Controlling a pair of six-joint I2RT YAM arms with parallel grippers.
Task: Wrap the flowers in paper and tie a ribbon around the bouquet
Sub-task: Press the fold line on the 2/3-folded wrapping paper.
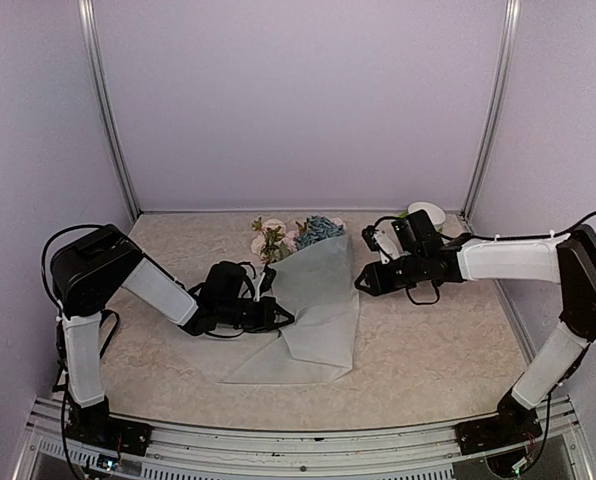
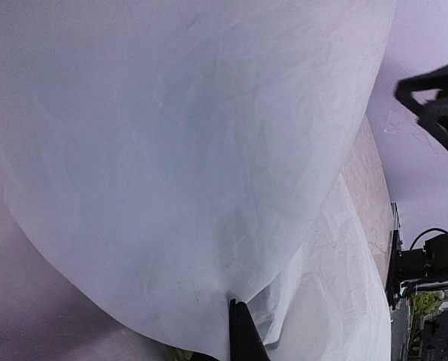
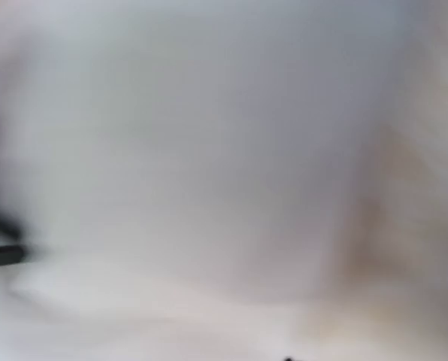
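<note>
Clearly the wrap is only half made: low in the centre of the top view the paper [image 1: 323, 320] lies on the table [image 1: 438, 340], its near corner spread flat and one flap folded over the stems. Left of centre, the left end effector [image 1: 274, 316] sits at the paper's left edge with its jaws closed. Its wrist view shows the sheet gathering to a pinch at the fingertips, so I judge it is holding the paper. Right of centre, the right end effector [image 1: 361, 283] is just beside the upper right edge of the folded flap. Whether it is wide or narrow I cannot tell, as its wrist view is all blur. Farther up, the flowers [image 1: 290, 236] poke out of the top of the fold. To fold well, the right should carry its edge across low and taut while the left pins the flap near the stems, keeping the cone tight.
</note>
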